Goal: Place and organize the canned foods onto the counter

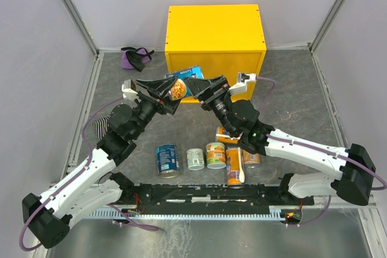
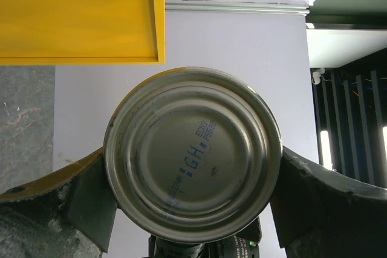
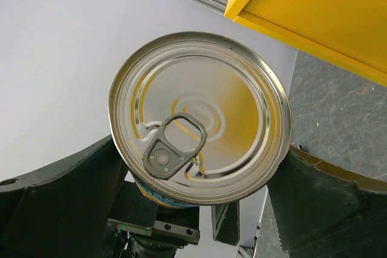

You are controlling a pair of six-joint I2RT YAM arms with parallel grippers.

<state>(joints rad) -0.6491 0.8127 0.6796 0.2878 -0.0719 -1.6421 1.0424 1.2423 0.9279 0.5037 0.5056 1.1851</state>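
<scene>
The held can [image 1: 178, 90] hangs in the air between the two arms, just on the near side of the yellow counter [image 1: 214, 25] and clear of the grey surface [image 1: 290, 89] below it. The left tool [image 1: 165, 92] is clamped on it. In the left wrist view its two fingers [image 2: 84, 203] press the can's round wall from both sides, and the stamped bottom end [image 2: 192, 155] faces that camera.

The right tool [image 1: 203, 89] meets the can from the opposite end. Its jaws stand wide apart, one finger [image 3: 60, 203] on each side, and the pull-tab lid [image 3: 199, 119] faces its camera. Whether the pads touch the wall cannot be made out, so I take it as spread, not gripping.

Only the left tool holds the can, with the right one open around its other end, and that looks like a hand-over or a re-grip in mid-air. A can gripped along its length cannot be stood down on its base, so passing it across would let one arm take a better hold for placing.

The can's long axis lies roughly level and runs left to right along the line between the tools. The lid points right and the bottom points left. It must be turned upright before it goes on the counter.

The remaining cans [image 1: 205, 156] sit in a loose row near the arm bases, mostly upright, and an orange can [image 1: 234, 166] lies on its side. None is on the counter's top yet.
</scene>
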